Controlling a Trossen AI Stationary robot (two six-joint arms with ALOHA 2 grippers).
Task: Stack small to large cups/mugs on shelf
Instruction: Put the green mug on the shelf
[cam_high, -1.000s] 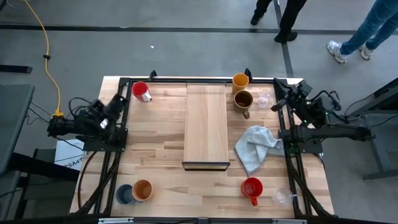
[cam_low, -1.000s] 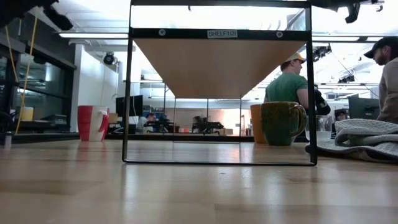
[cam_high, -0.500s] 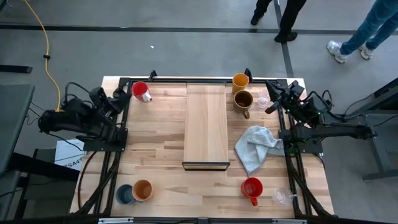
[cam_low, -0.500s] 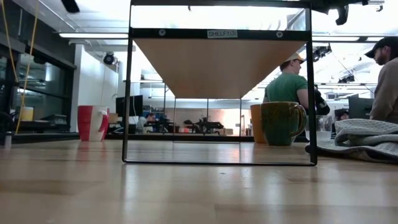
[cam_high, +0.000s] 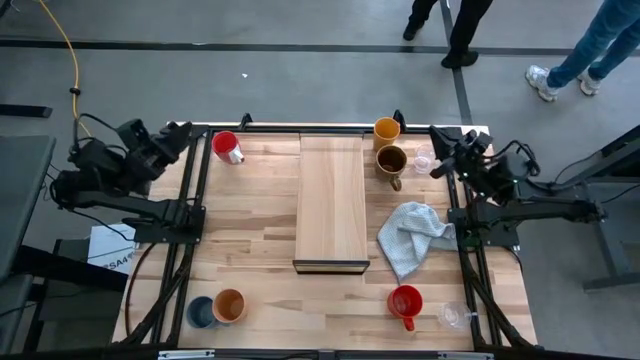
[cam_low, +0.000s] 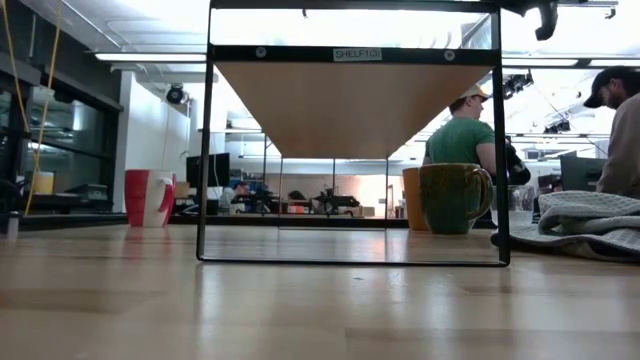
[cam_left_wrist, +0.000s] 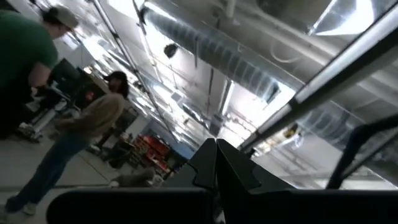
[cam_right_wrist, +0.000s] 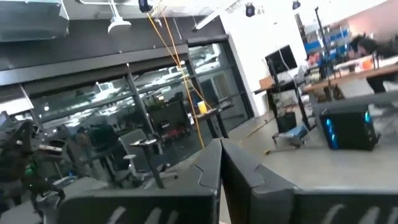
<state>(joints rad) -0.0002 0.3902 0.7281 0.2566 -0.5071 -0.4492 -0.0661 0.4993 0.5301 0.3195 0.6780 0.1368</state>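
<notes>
While nothing sits atop the shelf (cam_high: 332, 200) — both grippers, left (cam_high: 178, 133) and right (cam_high: 441, 162), clenched empty at the table's edges.

Matt wooden shelf (cam_high: 332, 200) — glossy mugs (cam_high: 390, 160)

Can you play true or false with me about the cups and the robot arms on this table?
1. The shelf has no cups on top of it. True.
2. A blue cup sits right beside an orange cup at the table's near left corner. True.
3. The grey cloth covers the red mug. False: the cloth lies apart from it, farther back on the right side.
4. The left gripper is holding the other red mug. False: it is shut, holds nothing, and is raised at the table's left edge.
5. The right gripper is carrying a glass cup. False: it is shut and empty, beside that cup.
</notes>
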